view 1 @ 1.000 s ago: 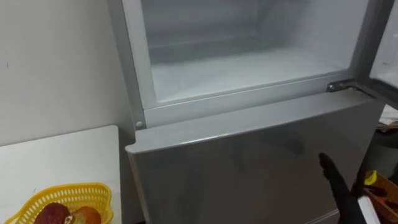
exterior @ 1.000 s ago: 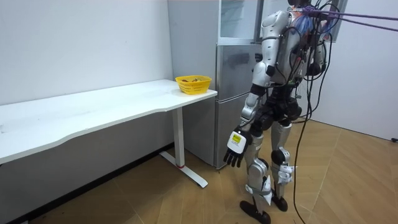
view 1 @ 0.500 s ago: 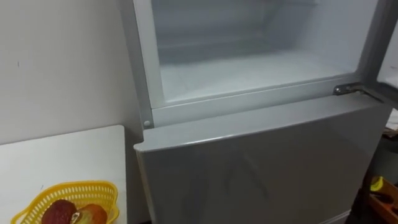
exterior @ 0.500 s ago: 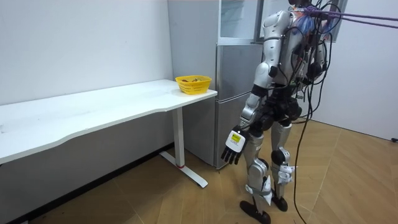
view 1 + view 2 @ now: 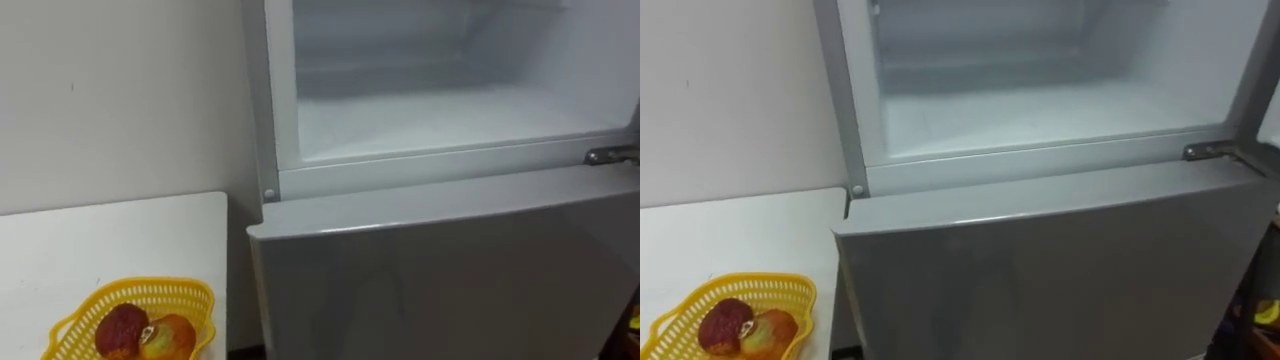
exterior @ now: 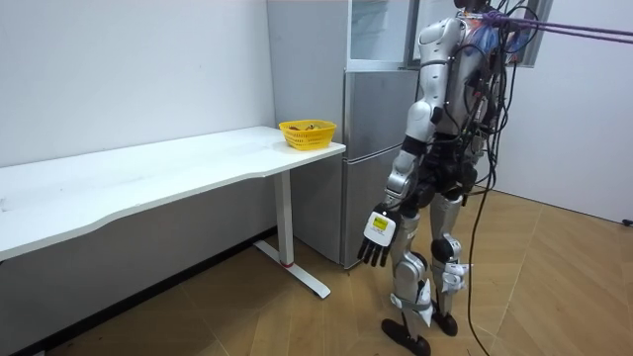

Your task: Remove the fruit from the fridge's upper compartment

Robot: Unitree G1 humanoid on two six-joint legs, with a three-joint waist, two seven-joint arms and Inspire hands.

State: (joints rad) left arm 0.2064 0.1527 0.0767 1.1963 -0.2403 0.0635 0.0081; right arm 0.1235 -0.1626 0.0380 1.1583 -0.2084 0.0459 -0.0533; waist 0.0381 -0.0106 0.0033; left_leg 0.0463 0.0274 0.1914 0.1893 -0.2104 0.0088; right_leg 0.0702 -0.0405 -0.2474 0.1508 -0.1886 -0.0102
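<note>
The fridge's upper compartment point(image 5: 440, 110) stands open in front of me, and its white floor and back wall are bare. Below it the grey lower door point(image 5: 450, 270) is closed. In the room view I stand close to the fridge point(image 6: 371, 148), facing it. My left hand point(image 6: 378, 237) hangs at my side at thigh height with relaxed fingers and holds nothing.
A white table point(image 5: 120, 235) adjoins the fridge on my left. At its corner sits a yellow basket point(image 5: 190, 300) with a red fruit point(image 5: 120, 328) and an orange one point(image 5: 170, 335) inside. A metal hinge point(image 5: 1205, 150) sticks out at the compartment's right corner. Wooden floor point(image 6: 554, 287) spreads around me.
The eye view has swung left, so the fridge and basket sit further right in the picture. The dark hand at the lower right a second ago has left the eye view.
</note>
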